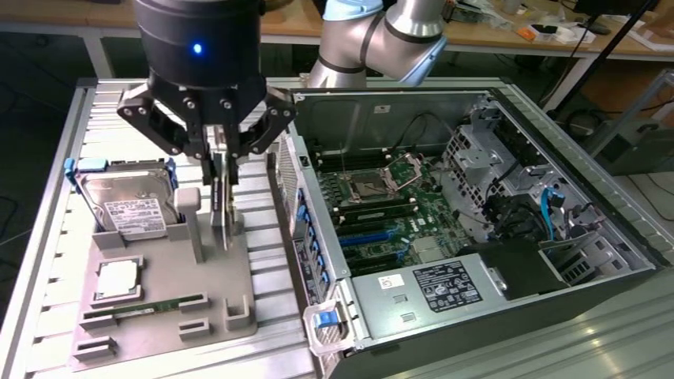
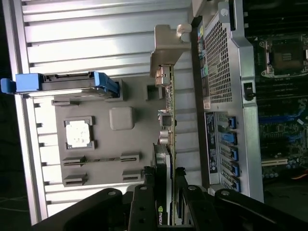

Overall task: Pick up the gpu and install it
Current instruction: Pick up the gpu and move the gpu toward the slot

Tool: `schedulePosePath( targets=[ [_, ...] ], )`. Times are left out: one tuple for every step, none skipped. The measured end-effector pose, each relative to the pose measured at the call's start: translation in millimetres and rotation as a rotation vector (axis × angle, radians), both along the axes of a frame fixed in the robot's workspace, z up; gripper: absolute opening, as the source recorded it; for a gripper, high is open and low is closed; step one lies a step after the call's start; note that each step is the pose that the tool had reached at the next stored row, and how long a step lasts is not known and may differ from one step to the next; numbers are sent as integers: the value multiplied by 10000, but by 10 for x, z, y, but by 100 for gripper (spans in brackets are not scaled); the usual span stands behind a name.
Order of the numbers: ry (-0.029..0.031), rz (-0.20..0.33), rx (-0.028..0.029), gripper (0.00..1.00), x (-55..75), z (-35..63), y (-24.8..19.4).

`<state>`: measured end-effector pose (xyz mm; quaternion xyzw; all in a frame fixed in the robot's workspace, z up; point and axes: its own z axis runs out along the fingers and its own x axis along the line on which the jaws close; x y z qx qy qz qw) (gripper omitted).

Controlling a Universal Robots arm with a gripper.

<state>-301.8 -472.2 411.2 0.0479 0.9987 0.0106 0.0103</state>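
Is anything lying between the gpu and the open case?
No loose object. In the exterior view, only the gray holder tray edge and a strip of ribbed table separate the gpu from the case.

A silver Universal Robots arm (image 1: 380, 35) with a pale blue joint cap shows at the far side of the scene. Nearer, toward the exterior view's left, is its black cylindrical wrist (image 1: 200, 39) with a small blue light lit on it. Below the wrist the black gripper (image 1: 219, 172) points straight down, its linkage bars splayed out to either side, while the two narrow fingers (image 2: 144, 192) are drawn close together, pinching the upper edge of the gpu (image 1: 224, 221), which is held upright on edge between them.
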Motion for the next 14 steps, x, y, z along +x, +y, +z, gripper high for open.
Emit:
schedulePosePath(
  targets=[
    [1, 0, -2, 27, 0, 49, 3],
    [2, -1, -7, 27, 0, 113, 7],
    [2, 0, -10, 27, 0, 150, 9],
    [-3, 0, -11, 27, 0, 171, 10],
    [-5, 0, -6, 27, 0, 170, 10],
    [-5, 0, -6, 27, 0, 170, 10],
    [-3, -1, -9, 27, 10, 172, 10],
    [-4, -1, -7, 27, 30, 171, 10],
    [-2, -1, -8, 27, 69, 172, 10],
    [0, -1, -8, 27, 102, 172, 10],
    [2, -1, -8, 27, 146, 171, 10],
    [6, -1, -8, 27, 191, 171, 10],
    [9, -1, -7, 27, 239, 171, 10],
    [13, 0, -9, 27, 285, 172, 10]
  ],
)
